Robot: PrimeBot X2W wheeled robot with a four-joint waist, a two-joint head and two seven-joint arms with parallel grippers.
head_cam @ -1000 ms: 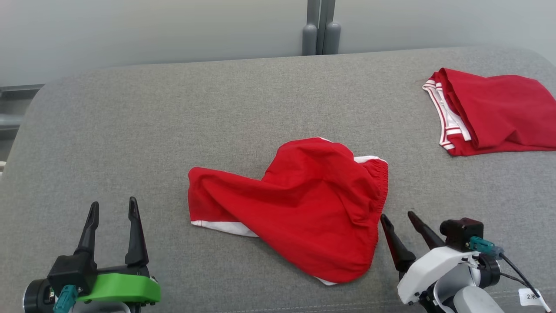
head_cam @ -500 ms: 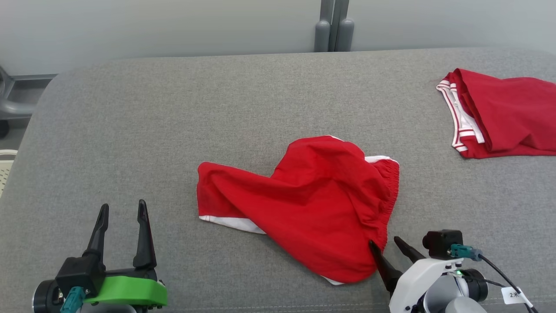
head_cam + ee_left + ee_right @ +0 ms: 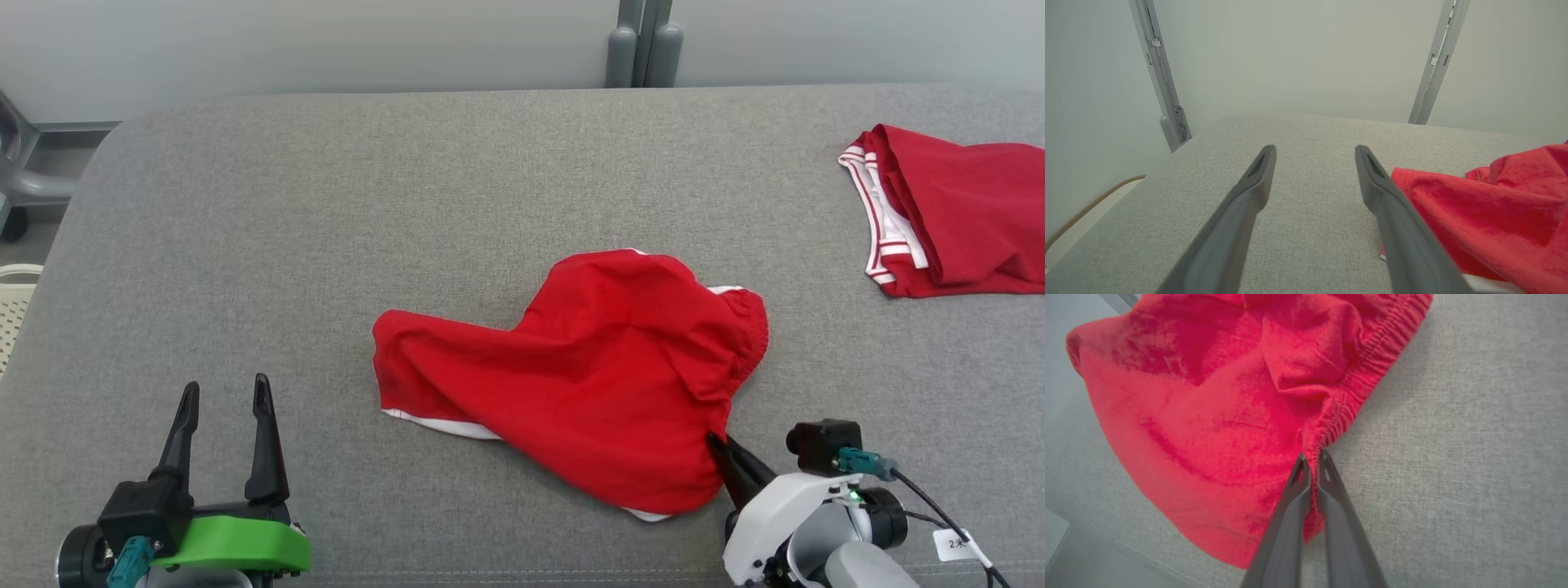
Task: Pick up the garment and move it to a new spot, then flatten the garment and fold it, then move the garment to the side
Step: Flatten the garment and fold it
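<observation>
The garment (image 3: 588,376) is a pair of red shorts with white trim, lying crumpled in the middle of the grey cushioned surface (image 3: 326,204). My right gripper (image 3: 718,445) is at its near right edge, shut on the gathered elastic waistband (image 3: 1331,420); in the right wrist view a strip of red cloth is pinched between the two fingers of the gripper (image 3: 1312,459). My left gripper (image 3: 222,392) stands open at the lower left, off the cloth, with nothing between its fingers. In the left wrist view the garment (image 3: 1486,212) lies just right of that gripper (image 3: 1314,153).
A second red piece of clothing with white striped trim (image 3: 955,212) lies folded at the far right of the surface. Grey posts (image 3: 645,45) rise behind the back edge. A pale basket rim (image 3: 12,302) shows past the left edge.
My right gripper moved in onto the waistband edge and shut on it, bunching the cloth slightly. The head camera shifted a little. The left gripper kept its place, open.
</observation>
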